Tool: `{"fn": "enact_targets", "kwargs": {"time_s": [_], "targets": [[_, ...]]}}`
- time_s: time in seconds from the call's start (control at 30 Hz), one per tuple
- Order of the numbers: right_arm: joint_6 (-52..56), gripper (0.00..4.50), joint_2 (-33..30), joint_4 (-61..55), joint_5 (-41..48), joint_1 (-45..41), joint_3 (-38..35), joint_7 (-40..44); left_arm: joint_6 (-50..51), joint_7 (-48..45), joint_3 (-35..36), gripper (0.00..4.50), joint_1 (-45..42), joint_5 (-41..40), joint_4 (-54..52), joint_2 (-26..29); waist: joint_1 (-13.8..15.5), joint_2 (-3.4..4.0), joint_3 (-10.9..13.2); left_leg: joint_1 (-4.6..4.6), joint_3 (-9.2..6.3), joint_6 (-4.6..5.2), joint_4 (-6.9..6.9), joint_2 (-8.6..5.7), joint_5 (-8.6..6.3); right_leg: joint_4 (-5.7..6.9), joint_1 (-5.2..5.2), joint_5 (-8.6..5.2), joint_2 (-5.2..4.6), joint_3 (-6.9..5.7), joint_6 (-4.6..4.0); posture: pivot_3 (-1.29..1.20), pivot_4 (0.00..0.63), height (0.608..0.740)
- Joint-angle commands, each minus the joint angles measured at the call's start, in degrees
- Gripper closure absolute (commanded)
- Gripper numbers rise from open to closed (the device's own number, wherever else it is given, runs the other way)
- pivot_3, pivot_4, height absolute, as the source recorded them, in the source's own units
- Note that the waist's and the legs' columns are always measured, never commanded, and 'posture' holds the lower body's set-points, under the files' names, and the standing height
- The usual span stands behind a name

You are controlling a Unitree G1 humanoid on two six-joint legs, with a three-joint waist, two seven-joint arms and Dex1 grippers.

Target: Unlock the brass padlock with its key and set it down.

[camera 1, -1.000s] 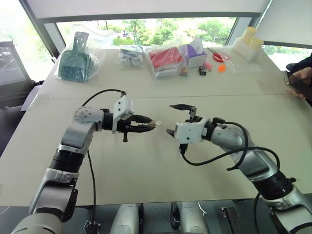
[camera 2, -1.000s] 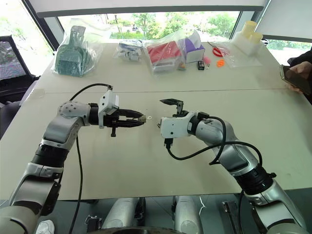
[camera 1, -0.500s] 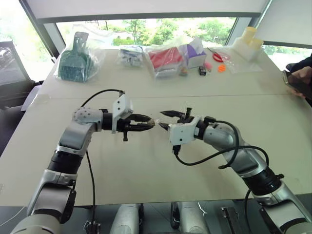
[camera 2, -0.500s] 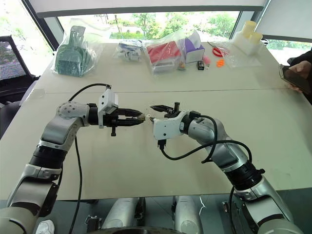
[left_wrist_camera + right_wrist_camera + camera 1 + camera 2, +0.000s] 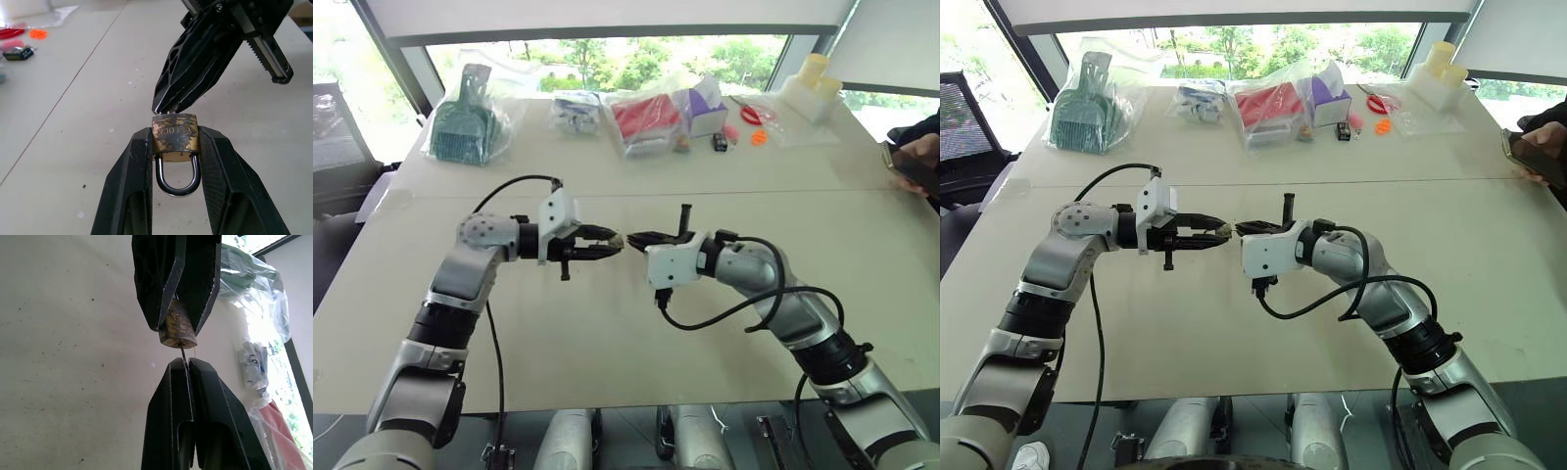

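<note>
The brass padlock (image 5: 175, 137) was a small, tarnished thing, its dull yellow body mottled with dark patches and faint stamped lettering, with a silvery shackle looped shut below it in the left wrist view. It hung in the air above the middle of the pale table (image 5: 607, 333), clamped by its two flat sides between the black fingers of the left gripper (image 5: 613, 244), which reached in from nine o'clock. Its keyhole end faced three o'clock, toward the other arm.

At the far left of the table, around ten o'clock, a green scoop in a plastic bag (image 5: 468, 122) lay well apart from the arms. Farther along the back edge sat a small bag of grey items (image 5: 576, 113), then a red object in a bag (image 5: 646, 117) and a purple and white box (image 5: 705, 108) at about twelve o'clock. Small dark items (image 5: 719, 142) and orange bits (image 5: 759, 137) lay just beside these.

The right gripper (image 5: 632, 238) came in from three o'clock, tips just beside the padlock's end. Its fingers were pressed together, pinching a thin metal sliver, seemingly the key (image 5: 182, 352), which ran to the lock's face. Black cables looped off both wrists. At the far right edge, a person's hand held a phone (image 5: 911, 171).
</note>
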Motion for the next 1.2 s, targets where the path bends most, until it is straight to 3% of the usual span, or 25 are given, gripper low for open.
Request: {"fn": "enact_targets", "kwargs": {"time_s": [0.03, 0.23, 0.47, 0.57, 0.7, 0.83, 1.03, 1.2], "targets": [[3.23, 4.43, 0.56, -1.66, 5.76, -2.26, -0.71, 5.87, -8.69, 1.65, -0.14, 3.77, -1.29, 2.39, 0.22, -0.69, 0.02, 0.0, 0.0, 0.0, 0.0, 0.0, 0.0, 0.0, 0.0, 0.0, 0.0, 0.0, 0.0, 0.0, 0.0, 0.0, 0.15, 0.74], [13.28, 4.43, 1.62, -1.4, 11.14, -5.33, -1.2, 12.91, -22.2, 3.6, -1.21, 3.77, -2.5, 7.49, 3.3, -1.1, 0.03, 0.01, 0.0, 0.01, 0.0, 0.0, 0.0, 0.0, 0.0, 0.01, 0.0, 0.01, 0.0, 0.0, 0.0, 0.0, 0.15, 0.74], [21.41, 4.43, 2.29, -2.09, 13.0, -6.94, -1.22, 15.23, -33.9, 5.62, -2.51, 3.77, -3.95, 11.97, 7.6, -0.79, 0.03, 0.01, 0.0, 0.01, 0.02, 0.0, 0.0, 0.0, 0.0, 0.01, 0.0, 0.01, -0.01, -0.01, 0.0, 0.0, 0.15, 0.74], [16.47, 4.43, 2.34, -1.59, 10.52, -7.28, -1.5, 12.05, -29.0, 5.01, -1.83, 3.77, -3.63, 9.17, 7.38, -1.33, 0.04, 0.01, -0.01, 0.01, 0.02, 0.0, 0.0, 0.0, 0.0, 0.02, -0.01, 0.01, -0.01, -0.01, 0.01, 0.0, 0.15, 0.74], [-3.12, 4.43, -2.03, 3.57, 0.81, -6.75, -0.28, 3.73, -12.4, 1.8, -0.36, 3.77, -2.93, 0.93, 3.48, -0.87, -0.01, 0.02, 0.0, 0.01, 0.02, 0.0, 0.0, 0.0, 0.0, 0.02, -0.01, 0.01, -0.01, -0.01, 0.03, 0.0, 0.15, 0.74], [-14.6, 3.19, -4.4, 5.76, -1.44, -4.7, -1.69, -1.5, -2.32, -2.03, 0.02, 3.77, -2.98, -4.01, 0.88, 1.48, -0.1, 0.01, 0.0, 0.01, 0.03, 0.0, 0.0, -0.01, 0.0, 0.02, -0.01, 0.0, 0.0, -0.01, 0.04, 0.0, 0.15, 0.74], [-24.48, 0.26, -5.23, 6.49, -1.56, -4.12, -2.04, -4.73, 3.71, -4.12, 0.45, 3.77, -4.5, -6.79, 0.3, 2.51, -0.08, 0.01, 0.01, 0.02, 0.03, -0.02, -0.01, 0.0, 0.01, 0.04, -0.01, 0.0, 0.02, 0.0, 0.04, 0.0, 0.15, 0.74], [-28.53, 0.26, -3.85, 8.65, -2.35, -6.33, -1.62, -6.45, 5.29, -5.26, 0.6, 3.77, -6.1, -7.89, 0.97, 2.2, -0.12, 0.01, 0.01, 0.02, 0.03, -0.02, 0.0, 0.0, 0.01, 0.03, -0.01, 0.0, 0.02, 0.01, 0.03, 0.0, 0.15, 0.74]]}}
